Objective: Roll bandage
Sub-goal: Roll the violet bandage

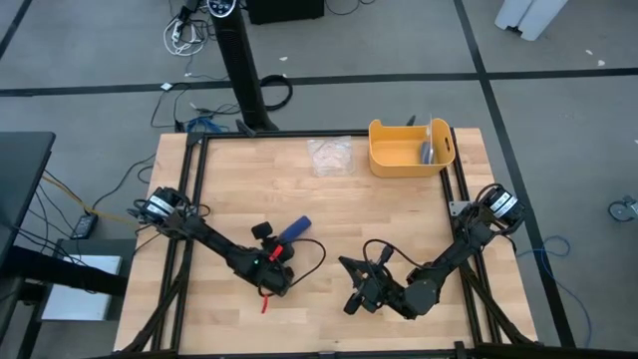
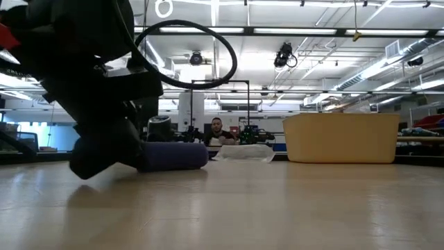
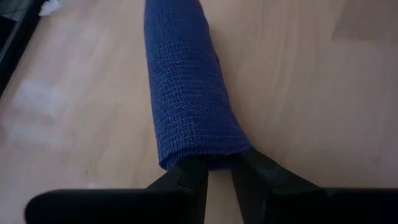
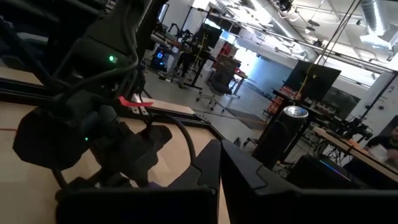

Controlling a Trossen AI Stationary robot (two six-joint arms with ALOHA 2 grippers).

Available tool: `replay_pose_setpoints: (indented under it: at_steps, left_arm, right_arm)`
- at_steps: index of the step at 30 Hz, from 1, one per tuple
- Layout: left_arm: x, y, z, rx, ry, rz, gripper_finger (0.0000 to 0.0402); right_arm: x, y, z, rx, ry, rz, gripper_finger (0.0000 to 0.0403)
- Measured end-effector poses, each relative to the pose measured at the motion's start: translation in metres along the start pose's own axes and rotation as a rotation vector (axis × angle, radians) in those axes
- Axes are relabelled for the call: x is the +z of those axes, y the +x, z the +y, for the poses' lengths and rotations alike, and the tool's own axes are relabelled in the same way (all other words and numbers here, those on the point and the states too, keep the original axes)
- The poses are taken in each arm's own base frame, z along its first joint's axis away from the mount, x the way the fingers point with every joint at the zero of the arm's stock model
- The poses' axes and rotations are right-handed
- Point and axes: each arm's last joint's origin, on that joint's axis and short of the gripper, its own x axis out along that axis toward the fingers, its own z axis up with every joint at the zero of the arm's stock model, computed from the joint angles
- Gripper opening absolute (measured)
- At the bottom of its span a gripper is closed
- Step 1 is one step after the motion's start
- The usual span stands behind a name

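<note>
Even overhead light on table (image 1: 399, 214) in high view; shadows soft, faint. Low view: ceiling light strips (image 2: 291, 30) glare white, left arm (image 2: 90, 90) backlit to near silhouette, wood in foreground blurred. Left wrist view: bandage (image 3: 186, 93) weave sharp, fingers (image 3: 186, 180) dark, soft-edged. Right wrist view: dim foreground, bright room behind, fingers (image 4: 205, 168) out of focus.

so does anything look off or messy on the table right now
Nothing stands out. The bandage lies as a rolled blue cylinder on the table, with the left gripper part open at its near end. The yellow tub sits upright at the far side beside the clear wrapper. The right gripper waits apart.
</note>
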Motion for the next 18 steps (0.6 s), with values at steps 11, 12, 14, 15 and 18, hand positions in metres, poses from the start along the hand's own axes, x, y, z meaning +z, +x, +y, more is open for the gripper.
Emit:
replay_pose_setpoints:
  at_steps: [11, 12, 14, 15, 18]
  left_arm:
    - [0.001, -0.014, 0.003, -0.030, 0.128, 0.185, 0.0074]
    - [0.000, -0.015, 0.003, -0.033, 0.132, 0.191, 0.0074]
    - [-0.001, -0.016, 0.002, -0.042, 0.139, 0.198, 0.0074]
    - [-0.001, -0.017, 0.001, -0.044, 0.142, 0.198, 0.0074]
    - [-0.004, -0.020, 0.000, -0.046, 0.160, 0.204, 0.0076]
  right_arm:
    - [-0.002, 0.001, 0.000, -0.040, -0.023, 0.031, 0.0025]
    - [-0.002, 0.002, -0.001, -0.042, -0.023, 0.033, 0.0027]
    - [-0.003, 0.002, -0.001, -0.045, -0.026, 0.035, 0.0030]
    - [-0.003, 0.003, -0.001, -0.048, -0.026, 0.036, 0.0031]
    - [-0.003, 0.005, -0.001, -0.052, -0.026, 0.038, 0.0034]
